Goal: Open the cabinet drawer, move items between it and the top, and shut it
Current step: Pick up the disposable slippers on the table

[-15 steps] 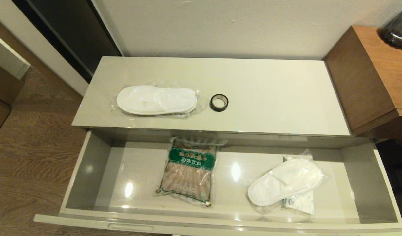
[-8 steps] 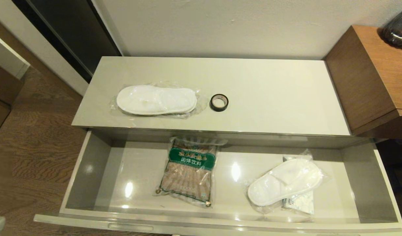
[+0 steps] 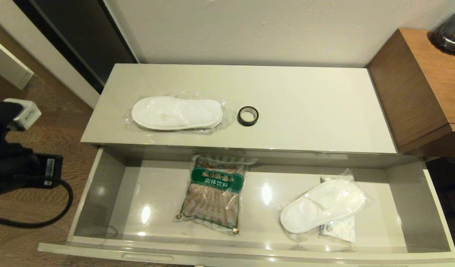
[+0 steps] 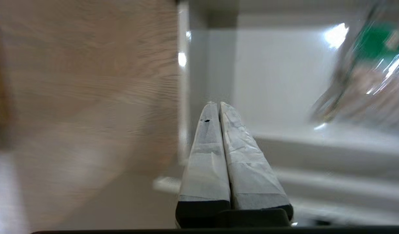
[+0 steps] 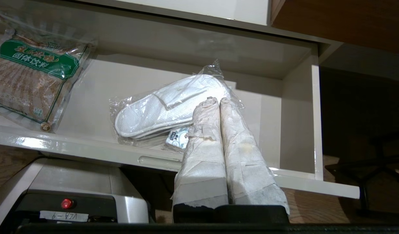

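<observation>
Glossy beige-cream cabinet top (image 3: 305, 107): lying across the upper middle of the head view. It is carrying a pair of white slippers in a clear plastic bag (image 3: 177, 113) at centre left, and just to its right, apart from it, a small black tape roll (image 3: 248, 116).

Pulled-out cream drawer (image 3: 101, 207): sitting open along the bottom of the frame. It is holding a brown bag with a green label (image 3: 214, 194) at centre and a second bagged pair of white slippers (image 3: 322, 205) at lower right, which is lying over a flat white packet with blue printing (image 3: 338, 228).

Left gripper (image 4: 218, 105): its fingers are clenching together on nothing; its black arm is showing at the left edge, over the wooden floor (image 3: 38, 155).

Right gripper (image 5: 216, 100): its jaws are pressing together, empty, and it is sitting in front of the drawer's right end.

Brown wooden unit (image 3: 416, 85): standing at upper right.
</observation>
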You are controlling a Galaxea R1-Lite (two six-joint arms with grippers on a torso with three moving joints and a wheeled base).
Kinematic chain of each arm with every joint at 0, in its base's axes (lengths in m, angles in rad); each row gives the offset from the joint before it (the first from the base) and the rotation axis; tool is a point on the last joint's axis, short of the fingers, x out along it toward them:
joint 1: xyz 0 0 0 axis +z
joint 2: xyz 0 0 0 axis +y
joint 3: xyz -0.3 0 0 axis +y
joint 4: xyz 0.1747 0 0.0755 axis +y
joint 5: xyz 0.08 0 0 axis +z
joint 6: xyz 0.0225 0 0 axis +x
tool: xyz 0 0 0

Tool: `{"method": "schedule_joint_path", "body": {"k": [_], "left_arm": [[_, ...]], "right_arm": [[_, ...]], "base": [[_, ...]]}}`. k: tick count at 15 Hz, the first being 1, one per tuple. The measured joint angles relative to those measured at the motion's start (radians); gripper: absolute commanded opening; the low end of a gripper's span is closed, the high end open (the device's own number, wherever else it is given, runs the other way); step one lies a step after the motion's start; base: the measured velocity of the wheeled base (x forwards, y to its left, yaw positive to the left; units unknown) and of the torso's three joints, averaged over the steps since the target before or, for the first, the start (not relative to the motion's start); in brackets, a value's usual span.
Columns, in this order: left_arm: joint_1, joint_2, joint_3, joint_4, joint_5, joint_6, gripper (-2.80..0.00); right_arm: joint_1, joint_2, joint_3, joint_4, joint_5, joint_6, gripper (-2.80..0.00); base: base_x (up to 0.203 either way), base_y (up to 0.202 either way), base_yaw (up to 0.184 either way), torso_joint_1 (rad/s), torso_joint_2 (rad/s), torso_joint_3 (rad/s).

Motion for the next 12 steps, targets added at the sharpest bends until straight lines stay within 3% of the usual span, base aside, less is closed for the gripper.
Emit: {"method": "schedule_joint_path", "body": {"k": [4,8,11,12], "left_arm": [[0.001,0.175,-0.261,0.190,-0.114,-0.255,-2.80],[0.031,0.372,-0.604,0.410,-0.353,-0.616,-2.80],[0.069,0.494,-0.763,0.508,-0.534,-0.797,-2.80],[0.089,0.524,-0.803,0.533,-0.590,-0.832,0.00]], "right_arm": [[0.000,0.000,0.000,0.000,0.000,0.001,-2.80],[0.000,0.000,0.000,0.000,0.000,0.000,-2.80],[0.000,0.000,0.000,0.000,0.000,0.001,-2.80],[0.000,0.000,0.000,0.000,0.000,0.000,-2.80]], "base": [[0.000,0.000,0.000,0.000,0.00,0.000],[0.000,0.000,0.000,0.000,0.00,0.000],[0.000,0.000,0.000,0.000,0.00,0.000],[0.000,0.000,0.000,0.000,0.00,0.000]]}}
